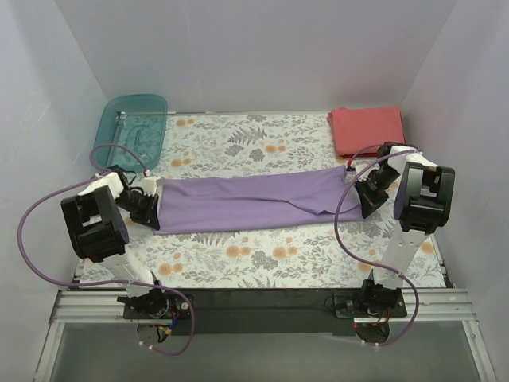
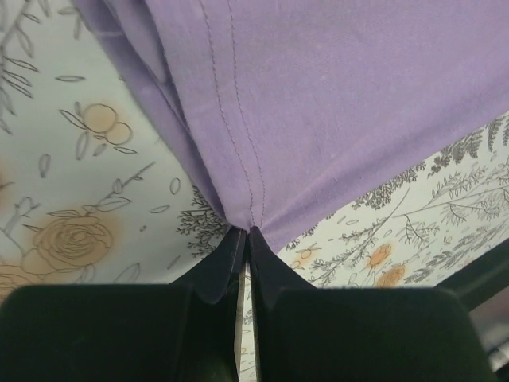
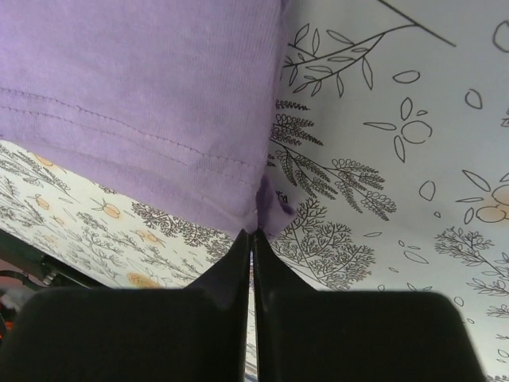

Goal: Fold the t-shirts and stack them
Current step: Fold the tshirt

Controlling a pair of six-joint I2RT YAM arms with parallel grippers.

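My left gripper (image 2: 246, 243) and right gripper (image 3: 252, 241) each pinch an end hem of the lavender t-shirt (image 1: 238, 200), stretched across the table (image 1: 262, 256) between them, so I'd move both together, evenly taut, to fold it square.

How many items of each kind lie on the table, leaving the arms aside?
T-shirts: 2 (purple t-shirt, spread out; red t-shirt, folded)
Teal plastic bin: 1
Total: 3
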